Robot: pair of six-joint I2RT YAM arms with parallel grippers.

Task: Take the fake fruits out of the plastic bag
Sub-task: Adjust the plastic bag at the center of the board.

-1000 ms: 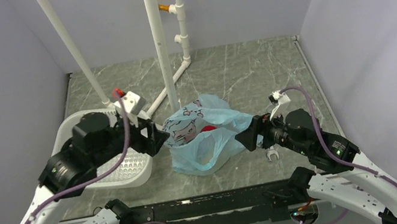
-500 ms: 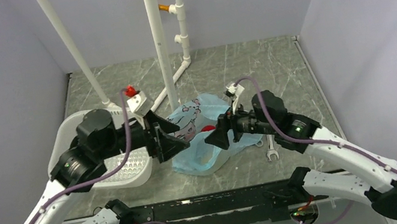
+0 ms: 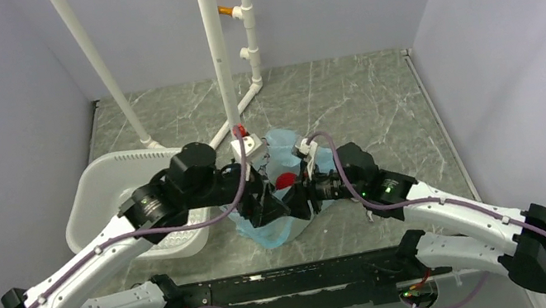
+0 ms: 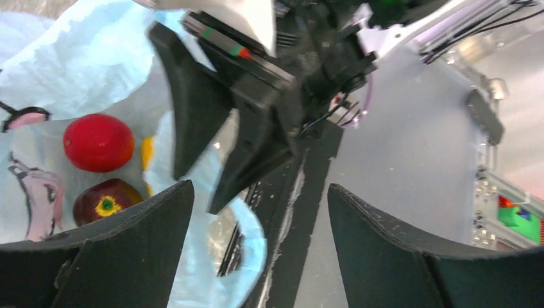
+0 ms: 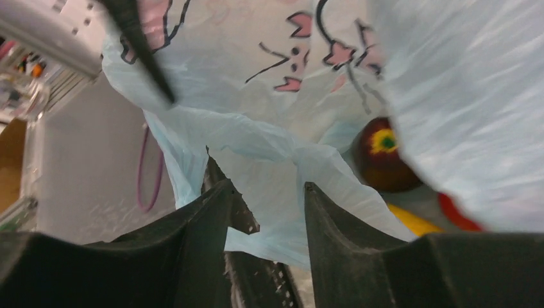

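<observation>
The light-blue plastic bag (image 3: 290, 144) lies mid-table with its mouth toward the arms. Inside it I see the bright red fruit (image 4: 98, 142), the dark maroon fruit (image 4: 106, 202) and a sliver of the yellow fruit (image 4: 147, 154). The red fruit also shows from above (image 3: 285, 179). My left gripper (image 4: 260, 192) is wide open at the bag's near edge, with a blue bag loop (image 4: 256, 237) between its fingers. My right gripper (image 5: 268, 186) is open, its jaws either side of a fold of bag film (image 5: 269, 154). The maroon fruit (image 5: 385, 157) and the yellow fruit (image 5: 414, 221) lie just beyond it.
A white perforated basket (image 3: 104, 190) stands left of the bag, partly under my left arm. White pipe posts (image 3: 218, 54) rise behind the bag. Grey walls close in the marbled table (image 3: 361, 97) on three sides. The two grippers (image 3: 279, 201) nearly touch.
Both arms have swung inward. The left gripper moved right from the basket and the right gripper moved left, and they now meet at the bag's near mouth. The bag is bunched up between them.
</observation>
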